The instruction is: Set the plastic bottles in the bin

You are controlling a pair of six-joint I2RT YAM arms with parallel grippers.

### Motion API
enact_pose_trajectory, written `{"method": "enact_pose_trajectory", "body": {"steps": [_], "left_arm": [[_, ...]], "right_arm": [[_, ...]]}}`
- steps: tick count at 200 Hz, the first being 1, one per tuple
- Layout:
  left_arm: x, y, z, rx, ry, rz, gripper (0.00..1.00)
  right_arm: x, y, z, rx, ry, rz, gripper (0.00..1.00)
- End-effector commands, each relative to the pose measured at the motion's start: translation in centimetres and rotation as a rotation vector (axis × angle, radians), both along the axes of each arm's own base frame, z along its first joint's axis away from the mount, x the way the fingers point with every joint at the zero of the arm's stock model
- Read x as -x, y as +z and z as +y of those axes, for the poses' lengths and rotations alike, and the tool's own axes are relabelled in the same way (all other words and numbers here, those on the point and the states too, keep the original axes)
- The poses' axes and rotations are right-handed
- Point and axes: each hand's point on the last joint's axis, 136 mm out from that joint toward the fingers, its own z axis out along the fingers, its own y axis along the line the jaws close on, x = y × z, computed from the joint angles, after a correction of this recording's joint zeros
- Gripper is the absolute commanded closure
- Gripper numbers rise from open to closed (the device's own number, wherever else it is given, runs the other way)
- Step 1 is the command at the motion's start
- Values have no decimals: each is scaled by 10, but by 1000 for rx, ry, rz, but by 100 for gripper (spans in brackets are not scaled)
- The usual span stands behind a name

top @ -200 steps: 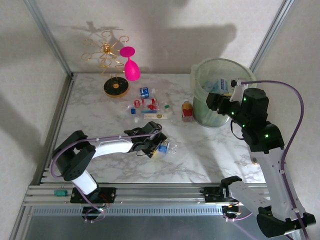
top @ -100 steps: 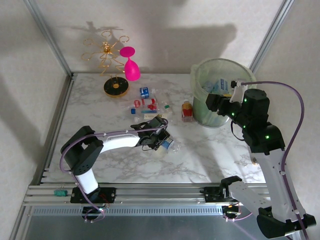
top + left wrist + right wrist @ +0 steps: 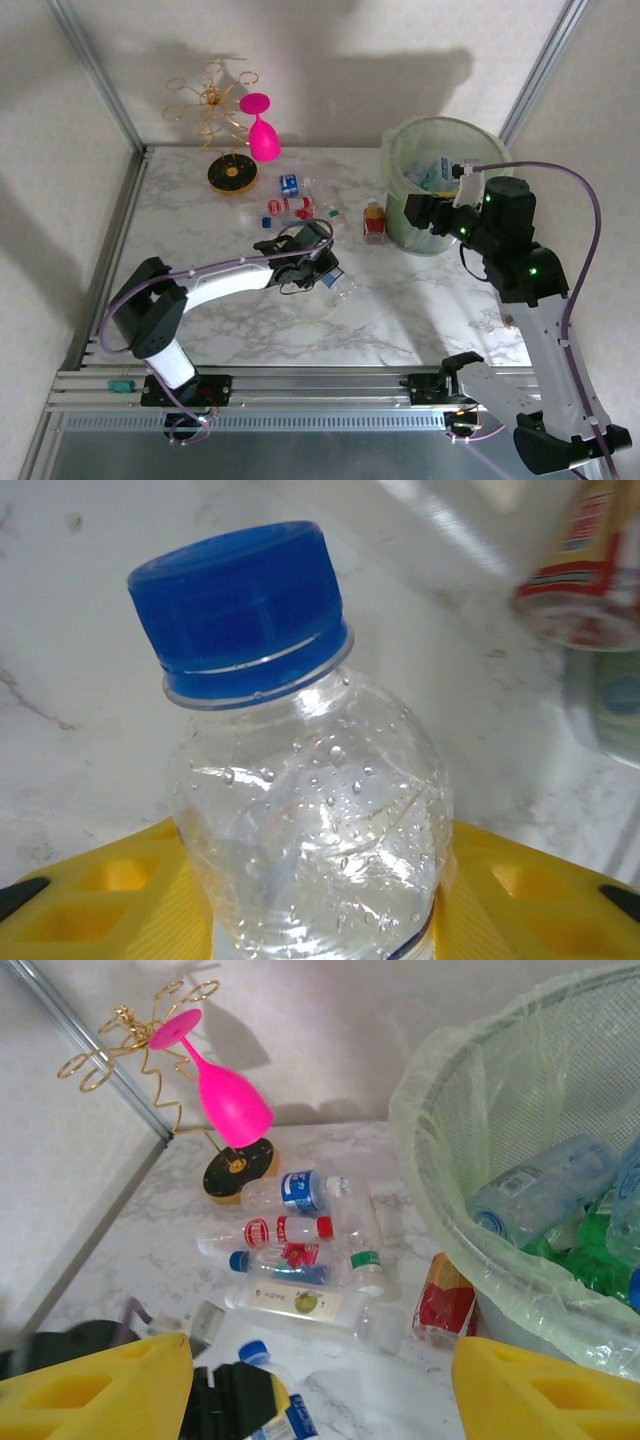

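The left tool (image 3: 322, 268) gripped a blue-capped bottle (image 3: 300, 780); next, it likely needed lifting rightward over the bin (image 3: 397, 195). The right tool (image 3: 418, 210) hung open, empty.

Your workspace sat on white marble-pattern tabletop (image 3: 400, 320), grey veins running across it. Off-white back wall (image 3: 340, 100) stood behind; left side wall (image 3: 50, 200) and right side wall (image 3: 600, 140) matched it. Slanted aluminium posts (image 3: 100, 75) marked both back corners. Slotted aluminium rails (image 3: 320, 385) ran along near edge, another rail (image 3: 115, 260) along left edge. Broad soft shadows (image 3: 400, 75) lay on back wall and left wall. Light looked even to you; bright reflection streak (image 3: 440, 520) crossed marble.
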Motion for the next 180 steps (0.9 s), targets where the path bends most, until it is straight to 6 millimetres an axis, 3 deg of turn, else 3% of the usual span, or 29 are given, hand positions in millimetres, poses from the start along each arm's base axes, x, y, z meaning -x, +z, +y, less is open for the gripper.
{"method": "enact_pose_trajectory", "body": {"steps": [1,44,65,82,129,180], "left_arm": [[-13,55,4,17,-46,-171,51],[-9,129,7,94,-146,-401,51],[-4,165,15,114,-179,-523,51],[0,188,23,120,-188,-596,51],[18,238,31,205,-245,-754,51],[45,276,27,347,-348,-878,51]], "right_arm": [[4,-9,6,8,41,25,31],[2,-6,24,-43,125,52,28],[1,5,34,-109,152,47,21],[7,12,46,-131,234,41,22],[39,15,98,-219,548,53,22],[62,7,145,-271,760,118,13]]}}
